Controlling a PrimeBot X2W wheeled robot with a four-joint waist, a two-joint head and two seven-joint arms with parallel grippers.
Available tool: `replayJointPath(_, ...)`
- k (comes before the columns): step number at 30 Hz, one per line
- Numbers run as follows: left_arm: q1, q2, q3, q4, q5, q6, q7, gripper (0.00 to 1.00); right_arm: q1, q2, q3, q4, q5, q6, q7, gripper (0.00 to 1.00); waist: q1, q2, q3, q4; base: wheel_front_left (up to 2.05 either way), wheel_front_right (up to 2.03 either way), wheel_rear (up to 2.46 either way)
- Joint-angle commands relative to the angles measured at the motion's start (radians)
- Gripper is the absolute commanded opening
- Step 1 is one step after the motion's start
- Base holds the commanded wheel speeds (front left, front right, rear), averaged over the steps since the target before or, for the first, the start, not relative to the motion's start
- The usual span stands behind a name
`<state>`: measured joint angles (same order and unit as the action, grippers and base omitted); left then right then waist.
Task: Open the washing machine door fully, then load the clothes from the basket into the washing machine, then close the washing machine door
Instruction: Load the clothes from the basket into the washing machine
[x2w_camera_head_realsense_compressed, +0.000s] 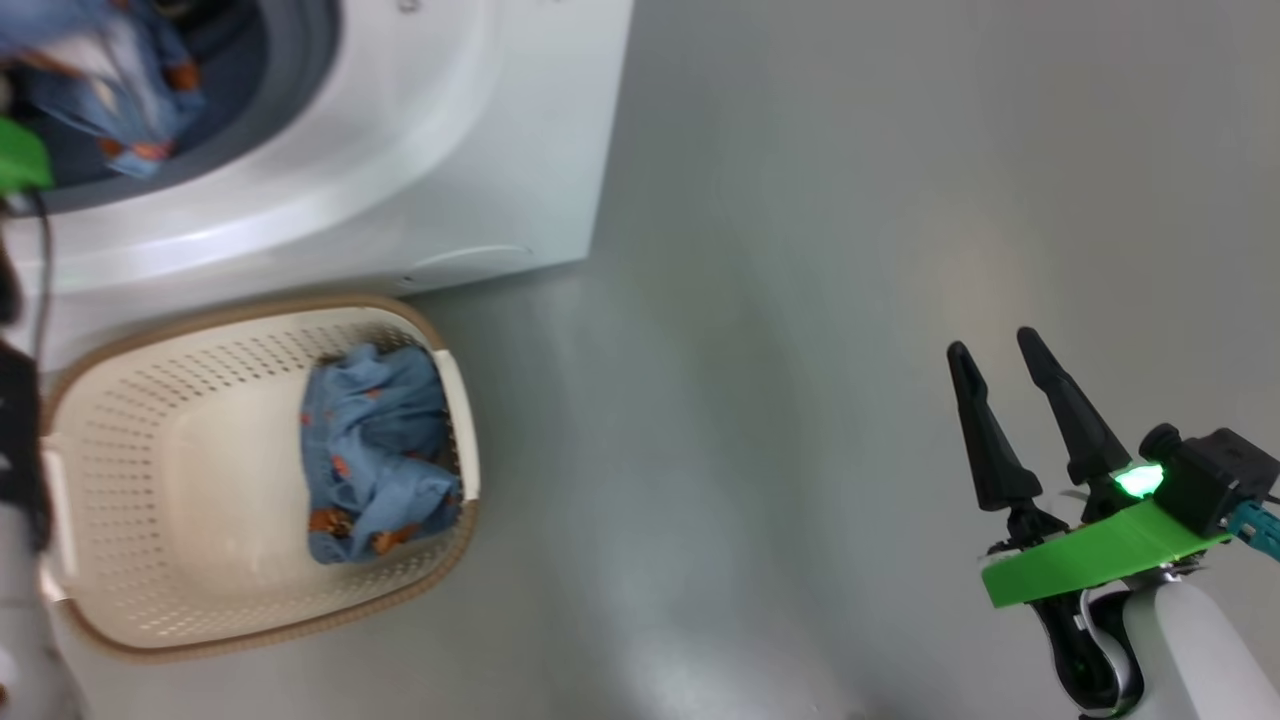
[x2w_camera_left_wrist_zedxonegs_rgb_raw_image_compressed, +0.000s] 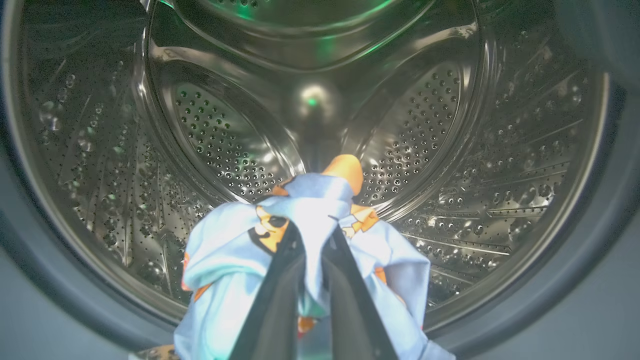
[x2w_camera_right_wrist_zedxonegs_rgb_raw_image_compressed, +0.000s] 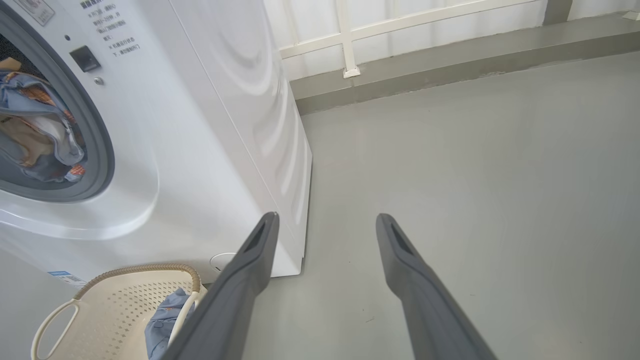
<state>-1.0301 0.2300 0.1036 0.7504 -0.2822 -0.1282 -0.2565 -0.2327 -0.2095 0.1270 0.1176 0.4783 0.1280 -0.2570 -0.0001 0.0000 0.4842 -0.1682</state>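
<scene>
My left gripper (x2w_camera_left_wrist_zedxonegs_rgb_raw_image_compressed: 314, 232) is shut on a light blue bear-print garment (x2w_camera_left_wrist_zedxonegs_rgb_raw_image_compressed: 300, 240) and holds it at the mouth of the washing machine's steel drum (x2w_camera_left_wrist_zedxonegs_rgb_raw_image_compressed: 500, 165). In the head view that garment (x2w_camera_head_realsense_compressed: 110, 85) hangs in the opening of the white washing machine (x2w_camera_head_realsense_compressed: 400, 150) at the top left. Another piece of the clothes (x2w_camera_head_realsense_compressed: 375, 455) lies at the right end of the cream basket (x2w_camera_head_realsense_compressed: 200, 620) on the floor in front of the machine. Off to the right, my right gripper (x2w_camera_head_realsense_compressed: 995, 350) hangs open and empty over bare floor. The washing machine door is out of view.
A grey rubber gasket (x2w_camera_right_wrist_zedxonegs_rgb_raw_image_compressed: 102, 150) rings the drum opening. Smooth grey floor (x2w_camera_head_realsense_compressed: 850, 250) stretches to the right of the machine and the basket (x2w_camera_right_wrist_zedxonegs_rgb_raw_image_compressed: 115, 310). In the right wrist view a low kerb and white railing (x2w_camera_right_wrist_zedxonegs_rgb_raw_image_compressed: 400, 30) close off the far side.
</scene>
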Motion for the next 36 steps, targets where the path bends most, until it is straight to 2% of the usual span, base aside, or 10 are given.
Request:
replayJointPath(1, -0.040, 0.058, 0.013, -0.011, 0.013, -0.002, -0.005, 0.00, -0.005, -0.003, 0.025, -0.025, 0.004, 0.003, -0.005, 1.00, 0.0001, 0.0000, 0.050, -0.047, 0.00, 0.00, 0.00)
replayJointPath(4, -0.127, 0.080, 0.022, 0.016, 0.034, -0.002, -0.005, 0.00, -0.019, 0.003, 0.035, -0.027, 0.006, 0.003, -0.005, 1.00, 0.0001, 0.0000, 0.072, -0.064, 0.00, 0.00, 0.00)
replayJointPath(8, -0.172, 0.097, 0.059, -0.026, 0.057, 0.001, -0.005, 0.00, -0.033, 0.008, 0.041, -0.031, 0.006, 0.003, -0.005, 1.00, 0.0001, 0.0000, 0.091, -0.077, 0.00, 0.00, 0.00)
replayJointPath(9, -0.174, 0.098, 0.071, -0.038, 0.064, 0.002, -0.005, 0.18, -0.036, 0.009, 0.041, -0.032, 0.006, 0.003, -0.005, 1.00, 0.0001, 0.0000, 0.094, -0.080, 0.00, 0.00, 0.00)
replayJointPath(10, -0.172, 0.100, 0.078, -0.042, 0.072, 0.002, -0.005, 0.53, -0.037, 0.011, 0.043, -0.032, 0.006, 0.003, -0.005, 1.00, 0.0001, 0.0000, 0.096, -0.082, 0.00, 0.00, 0.00)
replayJointPath(11, -0.168, 0.102, 0.084, -0.041, 0.082, 0.004, -0.005, 1.00, -0.039, 0.011, 0.044, -0.032, 0.006, 0.003, -0.005, 1.00, 0.0001, 0.0000, 0.098, -0.084, 0.00, 0.00, 0.00)
replayJointPath(24, -0.093, 0.069, 0.129, -0.002, 0.135, 0.005, -0.005, 1.00, -0.038, 0.003, 0.045, -0.026, 0.003, 0.003, -0.005, 1.00, 0.0001, 0.0000, 0.085, -0.061, 0.00, 0.00, 0.00)
replayJointPath(36, 0.072, -0.011, 0.132, -0.046, 0.132, -0.001, -0.005, 1.00, -0.020, -0.026, 0.033, -0.021, -0.001, 0.003, -0.005, 1.00, 0.0001, 0.0000, 0.019, -0.010, 0.00, 0.00, 0.00)
